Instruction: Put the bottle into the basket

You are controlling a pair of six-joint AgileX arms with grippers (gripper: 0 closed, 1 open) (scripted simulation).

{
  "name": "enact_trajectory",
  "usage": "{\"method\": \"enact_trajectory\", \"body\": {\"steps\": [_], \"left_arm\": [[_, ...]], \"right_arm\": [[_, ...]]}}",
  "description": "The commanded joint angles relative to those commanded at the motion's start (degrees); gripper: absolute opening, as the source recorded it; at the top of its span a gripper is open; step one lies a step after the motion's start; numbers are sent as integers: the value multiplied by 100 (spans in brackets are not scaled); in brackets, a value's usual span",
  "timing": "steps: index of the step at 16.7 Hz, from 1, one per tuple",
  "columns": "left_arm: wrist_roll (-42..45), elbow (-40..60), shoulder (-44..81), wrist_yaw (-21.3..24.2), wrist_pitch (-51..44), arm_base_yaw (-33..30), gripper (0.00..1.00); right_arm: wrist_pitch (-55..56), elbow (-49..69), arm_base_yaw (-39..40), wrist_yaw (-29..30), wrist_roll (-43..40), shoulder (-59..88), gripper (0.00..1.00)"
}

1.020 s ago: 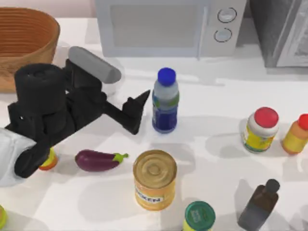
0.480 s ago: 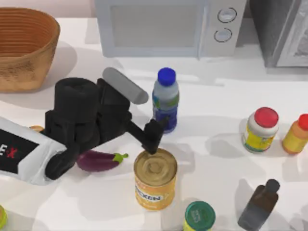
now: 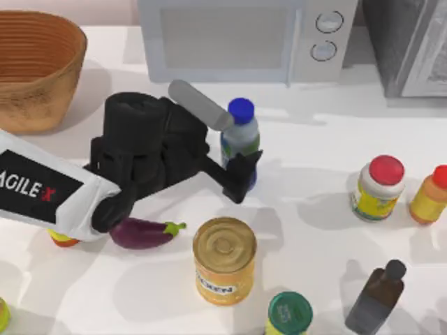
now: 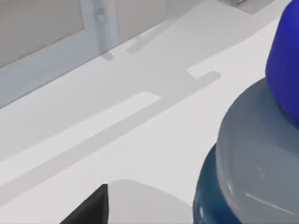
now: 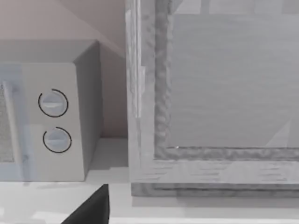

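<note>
Now the left pincer [image 3: 234,150] has swung in from the basket side and closed the gap to the clear plastic bottle with round blue cap and dark blue label [image 3: 242,143]; a second ago it hung off to the bottle's left, half a second ago lower down near the gold-topped yellow tin can [image 3: 224,259], and at present one dark finger [image 3: 241,178] sits against the bottle's front lower body while the grey wrist camera sits left of the neck. Jaws spread, straddling the bottle, not pinching yet as far as I can judge. Left wrist view has the blue cap [image 4: 284,70] and shoulder right up close, so alignment looks near done. Bottle stands upright on the white bench [image 3: 314,209], unmoved, in front of the white microwave [image 3: 241,38]. The large woven brown wicker basket [image 3: 36,66] sits at the top view's far left corner, well apart. Means approach is over; next step is likely squeeze, then lift and carry left. Risk: the purple eggplant [image 3: 143,232] and can lie close under the arm. Right pincer [image 5: 88,210] parked, facing the big grey framed box; cannot tell its state.
</note>
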Motion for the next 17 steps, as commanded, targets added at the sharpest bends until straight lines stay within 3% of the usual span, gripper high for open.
{"method": "enact_trajectory", "body": {"steps": [10, 17], "left_arm": [[-91, 559, 974, -205, 413, -248, 100], [-91, 559, 974, -205, 413, -248, 47]], "right_arm": [[0, 0, 0, 0, 0, 0, 100], [0, 0, 0, 0, 0, 0, 100]]}}
